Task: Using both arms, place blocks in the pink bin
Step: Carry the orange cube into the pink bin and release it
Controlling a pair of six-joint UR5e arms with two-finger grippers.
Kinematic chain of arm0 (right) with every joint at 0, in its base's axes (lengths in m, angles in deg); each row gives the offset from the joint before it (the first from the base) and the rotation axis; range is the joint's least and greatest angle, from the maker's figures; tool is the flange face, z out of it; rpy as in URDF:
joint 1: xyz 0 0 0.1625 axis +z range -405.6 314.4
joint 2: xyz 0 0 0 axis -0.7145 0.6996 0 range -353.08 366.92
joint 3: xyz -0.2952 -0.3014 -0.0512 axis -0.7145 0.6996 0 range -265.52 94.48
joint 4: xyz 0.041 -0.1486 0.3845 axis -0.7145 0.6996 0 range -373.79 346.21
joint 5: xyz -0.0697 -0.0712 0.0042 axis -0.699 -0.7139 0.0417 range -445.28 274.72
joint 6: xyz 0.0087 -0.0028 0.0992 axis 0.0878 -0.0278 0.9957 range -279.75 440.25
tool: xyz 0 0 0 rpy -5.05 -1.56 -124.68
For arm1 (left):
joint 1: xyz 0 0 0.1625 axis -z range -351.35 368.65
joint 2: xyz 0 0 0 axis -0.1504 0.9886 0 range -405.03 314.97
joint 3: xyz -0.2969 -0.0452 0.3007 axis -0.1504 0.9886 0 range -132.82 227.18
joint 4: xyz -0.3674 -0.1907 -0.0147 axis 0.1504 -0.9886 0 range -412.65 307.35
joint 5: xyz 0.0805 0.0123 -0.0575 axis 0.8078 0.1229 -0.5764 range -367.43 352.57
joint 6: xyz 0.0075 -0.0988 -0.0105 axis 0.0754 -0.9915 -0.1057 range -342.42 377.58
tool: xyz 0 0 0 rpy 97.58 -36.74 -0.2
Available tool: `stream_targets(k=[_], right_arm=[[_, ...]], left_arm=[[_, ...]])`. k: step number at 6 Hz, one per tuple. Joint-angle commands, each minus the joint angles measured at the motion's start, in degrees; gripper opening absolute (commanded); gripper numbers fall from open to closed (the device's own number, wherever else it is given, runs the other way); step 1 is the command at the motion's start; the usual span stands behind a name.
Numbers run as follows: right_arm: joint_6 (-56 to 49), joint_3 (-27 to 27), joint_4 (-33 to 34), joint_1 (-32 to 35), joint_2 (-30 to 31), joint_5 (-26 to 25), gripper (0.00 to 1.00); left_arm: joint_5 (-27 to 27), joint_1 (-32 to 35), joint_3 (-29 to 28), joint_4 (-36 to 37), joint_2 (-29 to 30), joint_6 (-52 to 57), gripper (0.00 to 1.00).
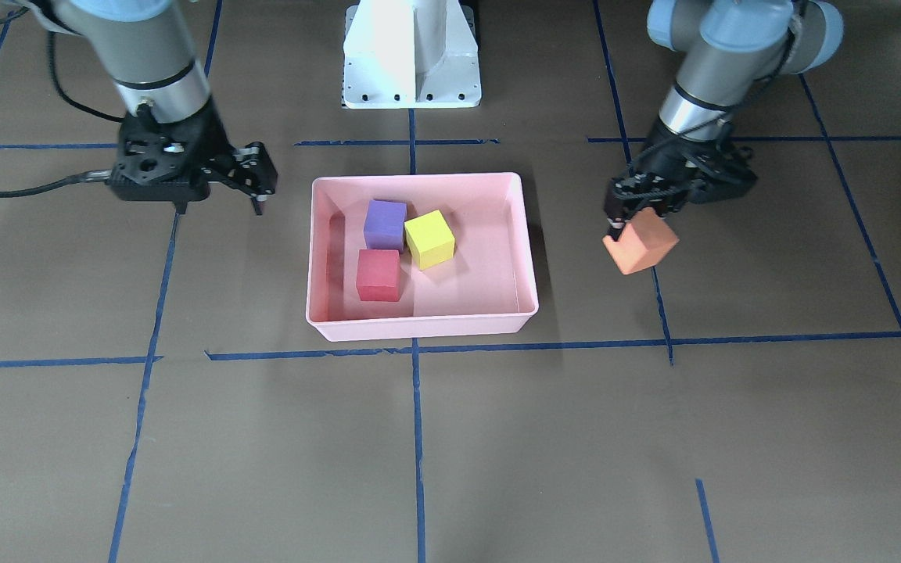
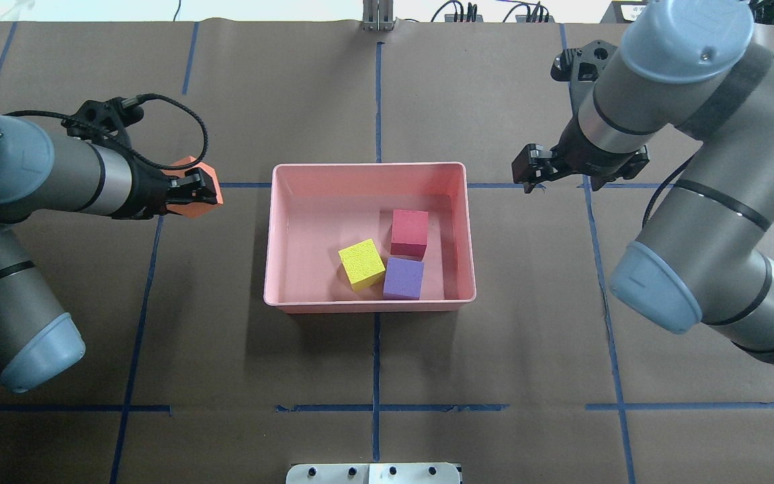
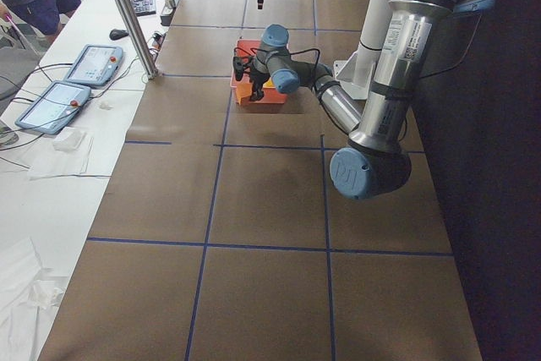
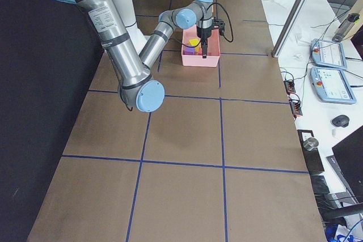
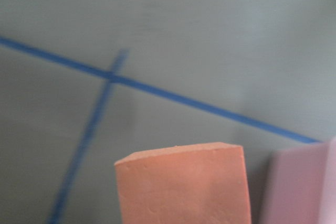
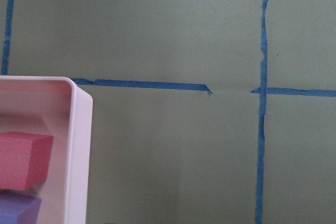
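The purple block point(image 2: 404, 279), yellow block point(image 2: 361, 264) and red block point(image 2: 409, 232) are sitting in the pink bin point(image 2: 306, 235). Farther out, the left gripper point(image 2: 193, 190) is clamping the orange block point(image 1: 642, 249), raised near the bin — probably light, squashy foam, best pinched across flat faces. The right gripper point(image 2: 535, 188) is hanging empty — fingers apart.

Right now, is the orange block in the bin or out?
Out. The left fingers hold the orange block beside the pink bin.
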Motion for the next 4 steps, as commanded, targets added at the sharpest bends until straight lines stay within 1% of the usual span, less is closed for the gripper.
stream_targets(k=[1, 2, 3, 4], right_arm=[[-9.53, -2.17, -0.48, 4.15, 5.93, 2.76, 1.0], [-11.65, -2.18, -0.57, 4.86, 6.91, 2.85, 1.0], [-12.28, -2.61, -0.57, 5.04, 7.53, 2.85, 1.0], [-14.03, -2.79, -0.57, 5.13, 9.1, 2.85, 1.0]], left_arm=[[0.03, -5.28, -1.41, 6.73, 10.1, 0.06, 0.36], [0.46, -5.48, -1.41, 13.14, 13.19, 0.5, 0.99], [0.29, -5.05, -0.63, 18.25, 12.79, 4.94, 1.0], [-0.15, -4.0, 1.81, 22.39, 12.18, 16.12, 1.0]])
